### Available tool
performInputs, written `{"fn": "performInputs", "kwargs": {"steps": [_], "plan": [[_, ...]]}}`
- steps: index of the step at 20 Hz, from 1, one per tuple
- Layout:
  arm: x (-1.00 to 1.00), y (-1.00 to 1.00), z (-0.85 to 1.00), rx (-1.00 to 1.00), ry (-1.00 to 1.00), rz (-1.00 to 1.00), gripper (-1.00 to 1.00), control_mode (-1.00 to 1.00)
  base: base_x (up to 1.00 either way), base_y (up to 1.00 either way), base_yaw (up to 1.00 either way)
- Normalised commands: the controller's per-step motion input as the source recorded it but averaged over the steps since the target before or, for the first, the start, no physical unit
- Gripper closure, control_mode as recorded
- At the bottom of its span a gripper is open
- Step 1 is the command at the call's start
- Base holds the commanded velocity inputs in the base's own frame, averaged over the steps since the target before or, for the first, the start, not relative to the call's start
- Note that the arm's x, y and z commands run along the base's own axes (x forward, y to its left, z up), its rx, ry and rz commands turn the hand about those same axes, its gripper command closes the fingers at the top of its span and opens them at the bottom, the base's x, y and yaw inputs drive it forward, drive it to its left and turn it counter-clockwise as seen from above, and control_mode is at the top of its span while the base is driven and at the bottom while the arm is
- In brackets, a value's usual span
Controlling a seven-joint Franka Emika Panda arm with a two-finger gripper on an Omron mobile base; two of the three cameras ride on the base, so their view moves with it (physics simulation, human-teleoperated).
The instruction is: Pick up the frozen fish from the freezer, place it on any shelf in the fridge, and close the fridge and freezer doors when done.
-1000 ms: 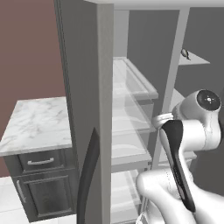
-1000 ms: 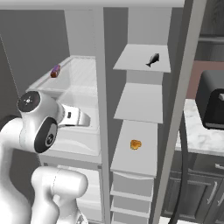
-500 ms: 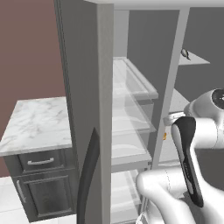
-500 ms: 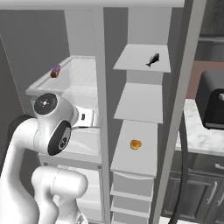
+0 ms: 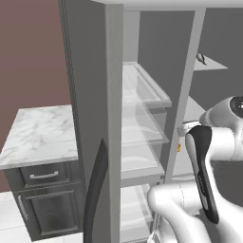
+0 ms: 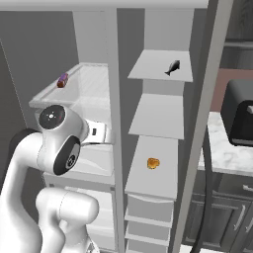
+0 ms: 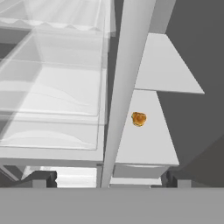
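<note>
The frozen fish (image 6: 173, 67) is small and dark, and lies on the top white shelf of the freezer (image 6: 163, 74), the right-hand compartment. In the left base view the fish (image 5: 201, 58) shows at the upper right. My gripper (image 7: 109, 179) is open and holds nothing. Its fingertips (image 7: 43, 178) stand far apart, either side of the upright divider (image 7: 127, 87) between fridge and freezer. The hand (image 6: 97, 133) hovers at mid height in front of the fridge side, well below and left of the fish.
An orange lump (image 6: 153, 163) sits on a lower freezer shelf, also visible from the hand (image 7: 138, 118). A purple-brown item (image 6: 62, 80) rests on the fridge's top glass shelf. The open fridge door (image 5: 95, 118) stands left, a marble counter (image 5: 38, 137) beyond it. A dark appliance (image 6: 239, 113) sits right.
The arm has swung its elbow to the right and the hand has shifted slightly towards the divider. The fish and the other items have not moved.
</note>
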Motion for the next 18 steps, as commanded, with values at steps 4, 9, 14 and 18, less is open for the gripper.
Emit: {"fn": "performInputs", "kwargs": {"steps": [4, 9, 14, 18], "plan": [[0.0, 0.11, 0.0, 0.0, 0.0, 0.0, -1.0, -1.0, 0.0, 0.0, 0.0], [-0.01, 0.43, 0.0, 0.0, 0.0, 0.05, -1.0, -1.0, 0.0, 0.0, 0.0], [0.0, 0.44, 0.0, 0.0, 0.0, 0.05, -1.0, -1.0, 0.0, 0.0, 0.0], [0.0, 0.08, 0.0, 0.0, 0.0, 0.0, -1.0, -1.0, 0.0, 0.0, 0.0]]}}
